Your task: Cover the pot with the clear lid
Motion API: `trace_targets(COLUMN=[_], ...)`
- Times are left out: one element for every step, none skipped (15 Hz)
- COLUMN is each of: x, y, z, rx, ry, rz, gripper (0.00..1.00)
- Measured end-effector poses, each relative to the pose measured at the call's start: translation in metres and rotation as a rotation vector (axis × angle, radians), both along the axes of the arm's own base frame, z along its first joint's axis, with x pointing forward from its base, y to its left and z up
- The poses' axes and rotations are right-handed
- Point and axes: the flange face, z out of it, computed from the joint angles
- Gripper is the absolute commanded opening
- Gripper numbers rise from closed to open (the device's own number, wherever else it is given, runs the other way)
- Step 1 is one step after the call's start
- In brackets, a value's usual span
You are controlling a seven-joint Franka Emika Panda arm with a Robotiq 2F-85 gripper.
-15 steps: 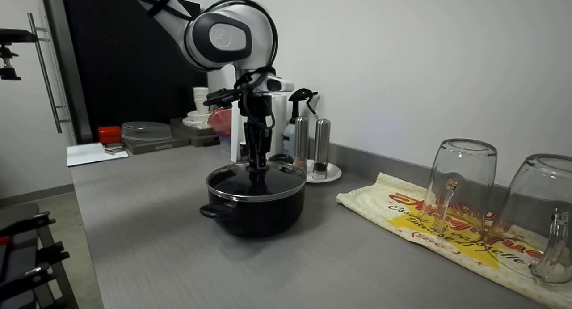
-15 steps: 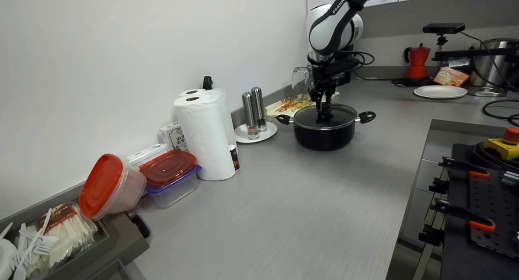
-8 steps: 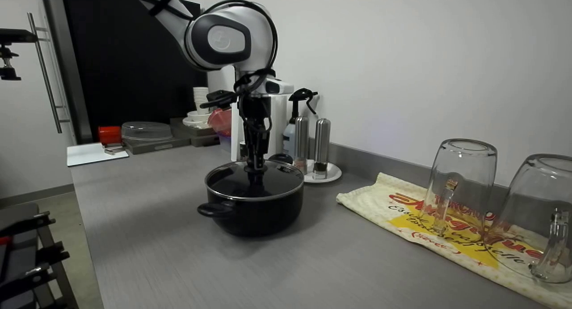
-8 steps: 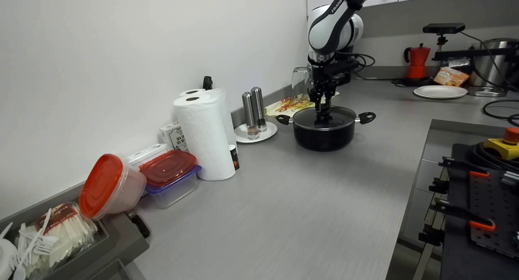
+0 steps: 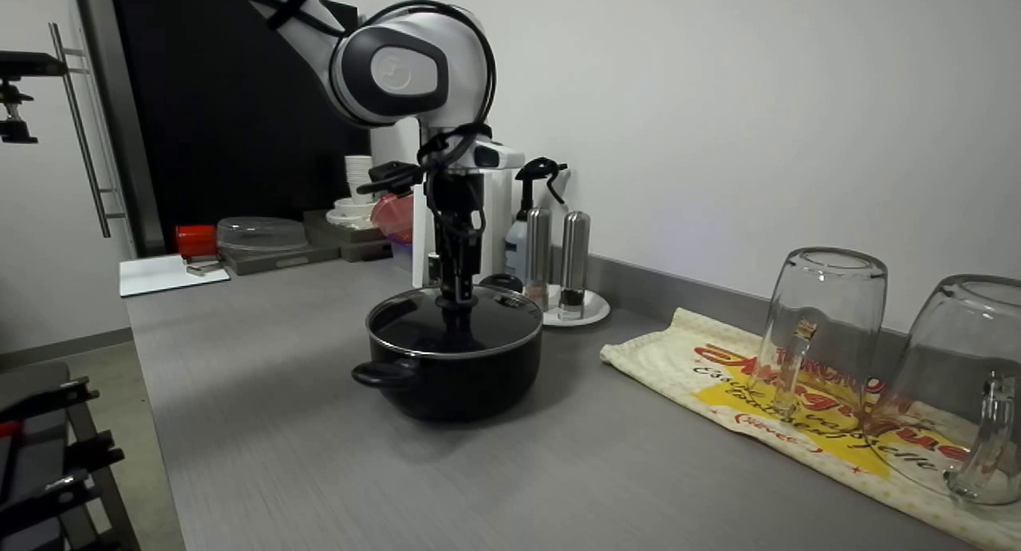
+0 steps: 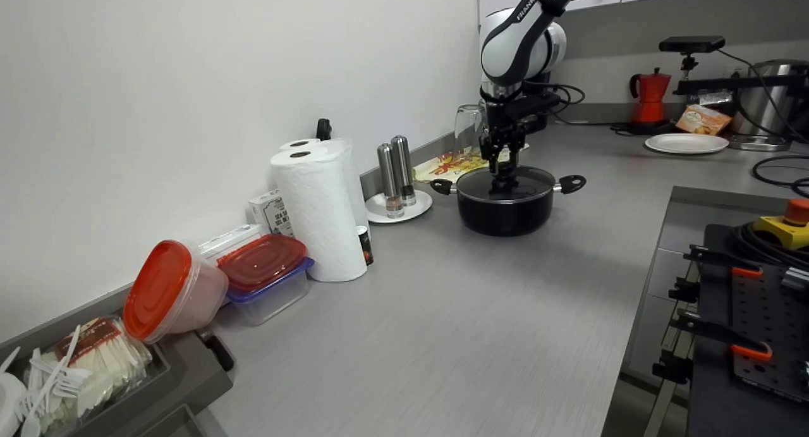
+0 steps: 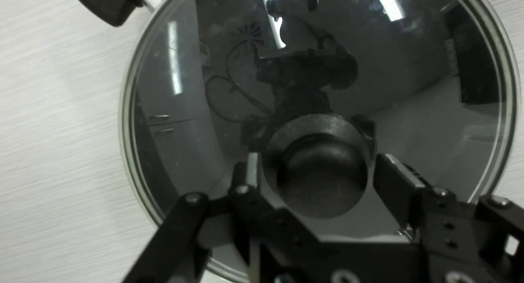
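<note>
One clear lid seated on pot, under hand; hand spread around knob, gaps both sides. Lid likely fragile, slippery: take by knob.

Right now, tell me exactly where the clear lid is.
In an exterior view, the clear lid lies on the pot, beneath the gripper, left of the patterned towel in the picture.
</note>
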Motion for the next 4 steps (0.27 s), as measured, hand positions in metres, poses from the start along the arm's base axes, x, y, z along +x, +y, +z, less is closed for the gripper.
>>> trace_targets(x=[0.0000, -0.0001, -0.0001, -0.0001], y=[-0.0001, -0.0002, -0.0002, -0.0002], z=[-0.0001, -0.0001, -0.0001, -0.0001], rx=[0.000, 0.000, 0.000, 0.000], ry=[0.000, 0.000, 0.000, 0.000], rz=[0.000, 0.000, 0.000, 0.000], gripper=[0.82, 0.82, 0.82, 0.82])
